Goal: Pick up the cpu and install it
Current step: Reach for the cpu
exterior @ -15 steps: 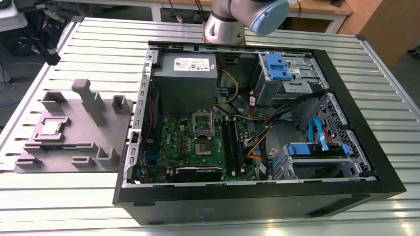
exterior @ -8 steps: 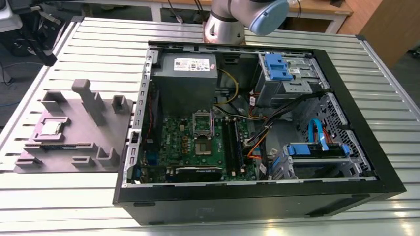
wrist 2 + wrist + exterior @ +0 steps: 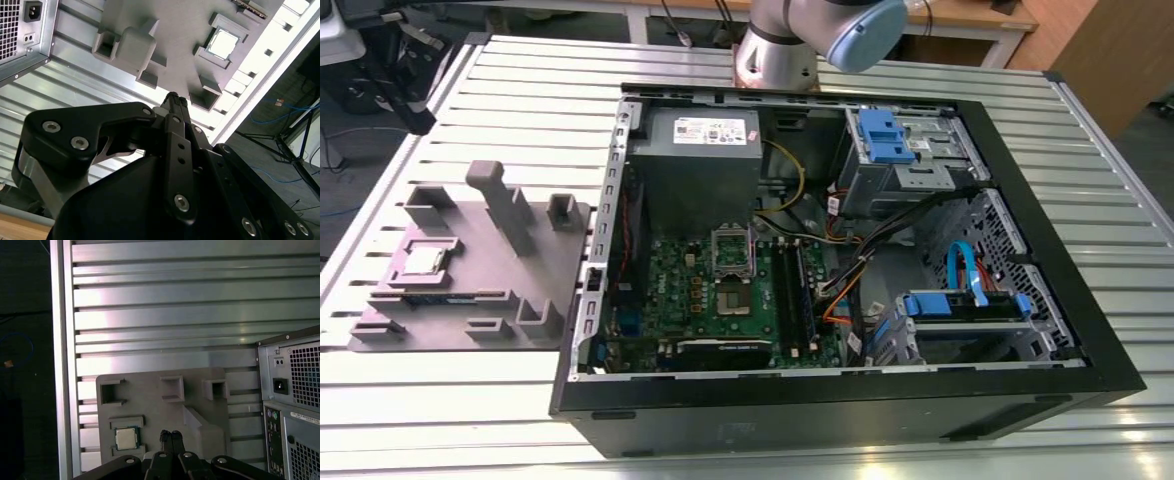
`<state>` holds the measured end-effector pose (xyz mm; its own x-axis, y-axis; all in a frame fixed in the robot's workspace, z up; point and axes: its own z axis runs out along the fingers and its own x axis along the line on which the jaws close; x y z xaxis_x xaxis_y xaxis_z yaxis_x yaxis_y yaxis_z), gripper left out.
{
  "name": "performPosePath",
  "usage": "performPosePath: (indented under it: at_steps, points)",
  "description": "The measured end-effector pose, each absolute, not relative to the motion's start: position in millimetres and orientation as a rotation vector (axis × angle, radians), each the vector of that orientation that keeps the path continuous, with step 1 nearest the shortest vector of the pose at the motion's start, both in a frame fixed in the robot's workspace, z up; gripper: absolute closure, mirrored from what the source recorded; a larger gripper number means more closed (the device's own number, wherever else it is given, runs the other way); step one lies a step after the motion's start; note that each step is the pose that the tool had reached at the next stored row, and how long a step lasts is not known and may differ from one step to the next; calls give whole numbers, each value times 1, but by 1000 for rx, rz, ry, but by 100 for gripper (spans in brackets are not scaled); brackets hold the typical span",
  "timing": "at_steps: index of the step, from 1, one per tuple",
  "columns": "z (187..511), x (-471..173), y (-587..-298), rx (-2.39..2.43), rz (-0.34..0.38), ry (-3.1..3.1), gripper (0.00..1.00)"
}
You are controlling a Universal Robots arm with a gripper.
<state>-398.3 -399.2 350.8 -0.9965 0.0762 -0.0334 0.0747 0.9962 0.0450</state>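
Observation:
The cpu [image 3: 424, 262] is a small square chip with a pale silver top. It lies flat in a square recess of the grey holder plate [image 3: 507, 270], at the exterior view's left of the open computer case [image 3: 854, 400]. Both wrist views show the cpu [image 3: 126, 438] [image 3: 223, 44] in its recess. My gripper [image 3: 171, 435] [image 3: 175, 98] hangs well above the holder plate, beside the cpu and apart from it. Its black fingertips are shut together with nothing between them. On the green motherboard [image 3: 670, 262] inside the case, the socket [image 3: 731, 298] stands open.
A grey power-supply box [image 3: 700, 150] fills the case's far corner. Blue drive brackets [image 3: 887, 135] and loose cables [image 3: 854, 270] sit at the exterior view's right. Upright posts [image 3: 500, 200] rise from the holder plate. The ribbed metal table [image 3: 175, 305] has a dark edge drop-off [image 3: 25, 365].

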Motion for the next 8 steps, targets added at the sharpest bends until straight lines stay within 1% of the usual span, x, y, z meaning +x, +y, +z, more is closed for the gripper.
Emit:
performPosePath:
  at_steps: [8]
  points:
    - [350,-398,-405,117,68,3104,89]
